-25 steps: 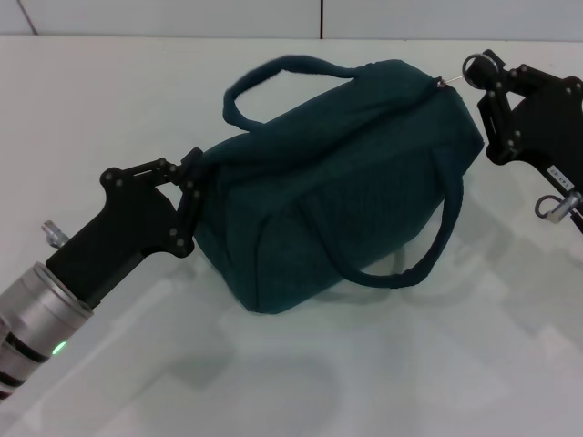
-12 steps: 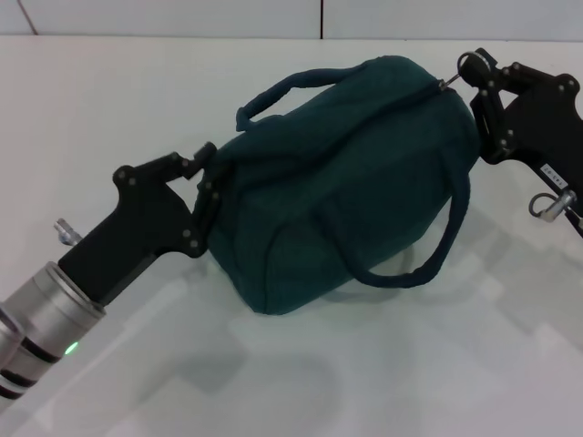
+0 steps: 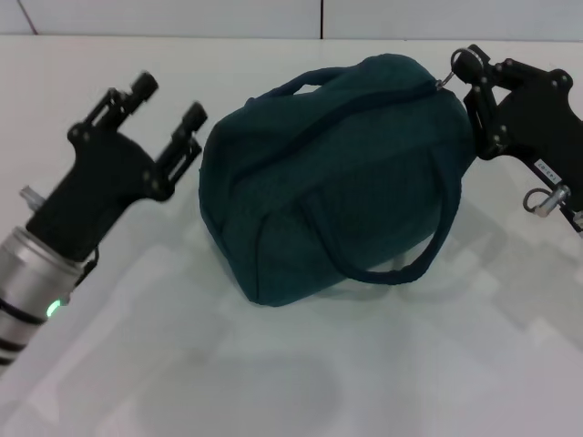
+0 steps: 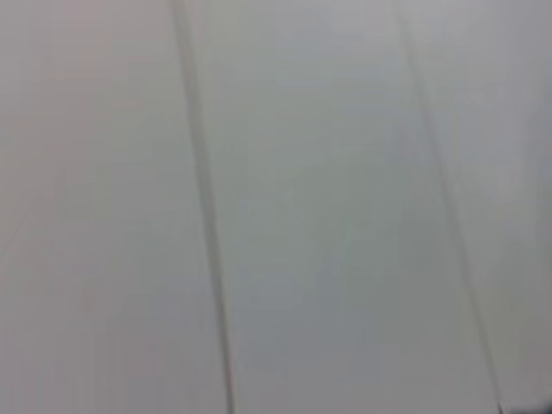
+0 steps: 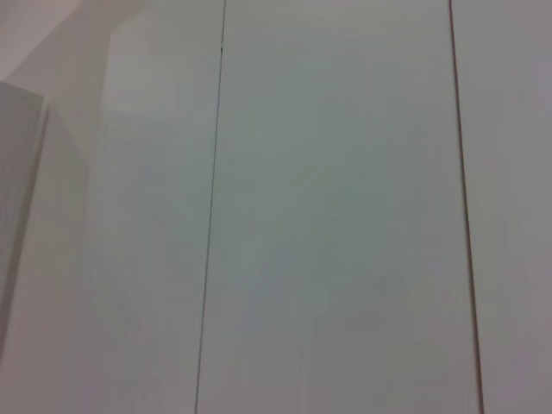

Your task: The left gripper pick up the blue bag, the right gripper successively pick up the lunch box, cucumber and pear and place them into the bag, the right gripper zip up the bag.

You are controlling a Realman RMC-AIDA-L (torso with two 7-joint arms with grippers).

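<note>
In the head view the blue bag (image 3: 337,173) lies on the white table (image 3: 301,382) with its zipper closed and one handle (image 3: 414,259) drooping toward me. My left gripper (image 3: 170,100) hovers just left of the bag, open, its fingers apart from the fabric. At the bag's right end my right gripper (image 3: 465,68) is shut on the metal zipper pull (image 3: 444,82). The lunch box, cucumber and pear are out of view. Both wrist views show only blank white surface.
A wall seam (image 3: 322,18) runs behind the table's far edge. A small metal ring (image 3: 537,200) hangs under the right gripper's body.
My left gripper has let go of the bag's left end, opened and pulled away to the left. The bag settled and shifted slightly left. The right gripper edged a little left.
</note>
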